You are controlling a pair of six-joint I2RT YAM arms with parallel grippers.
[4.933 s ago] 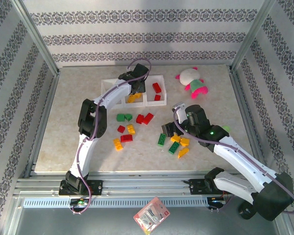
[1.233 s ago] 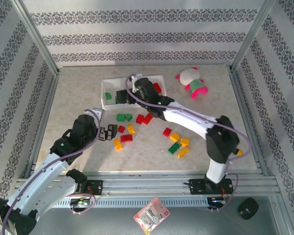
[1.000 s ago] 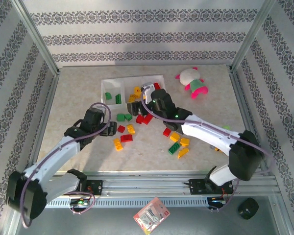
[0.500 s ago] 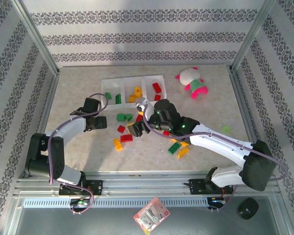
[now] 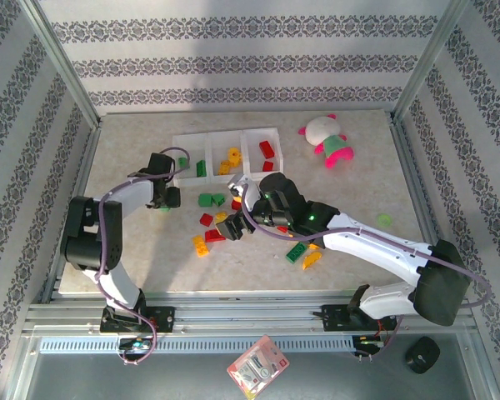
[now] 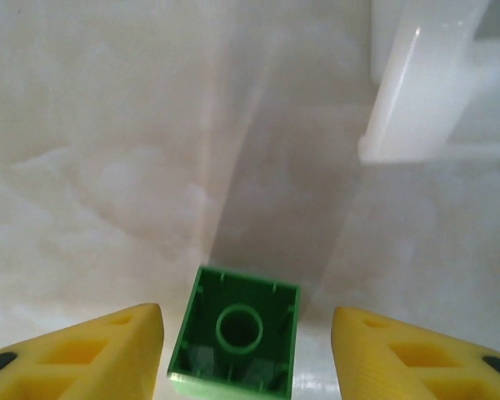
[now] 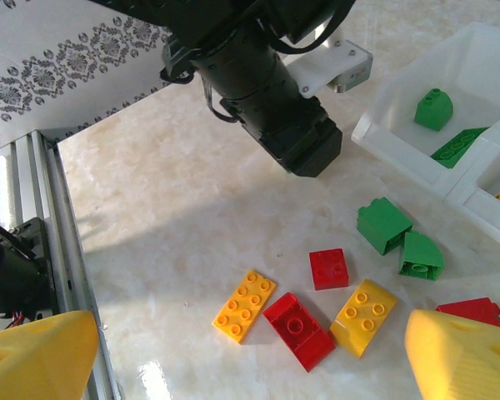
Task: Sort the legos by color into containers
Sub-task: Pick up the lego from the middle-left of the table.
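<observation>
Left pincer: the left pincer (image 6: 246, 327) sits low over the bench (image 5: 358, 167). Its jaws stand apart on either side of a green brick (image 6: 233, 342), with a thin gap at each flank, so there is no grip yet.
Green brick: it lies hollow side up on the bench, just in front of the tray's near left corner. It was likely chosen because the green compartment is right beside it, which makes for a short carry.
Tray: the tray (image 5: 210, 135) lies at the far middle of the bench. Its left compartment holds green pieces (image 7: 434, 108), the middle holds yellow pieces (image 5: 231, 158) and the right holds red pieces (image 5: 267, 150), so the colour order is already set.
Right pincer: the right pincer (image 7: 250, 333) hovers wide open and empty above a red and yellow cluster (image 7: 298, 329). It is probably lining up on one of these, a split that gives each arm its own patch.
Loose legos: two green wedges (image 7: 383, 225) lie near the tray. A yellow and green group (image 5: 304, 250) lies under the right arm.
Plush toy: the plush toy (image 5: 325, 137) lies at the far right and has no part in the sorting.
Progress: judged partway, since a good many bricks lie outside the tray.
</observation>
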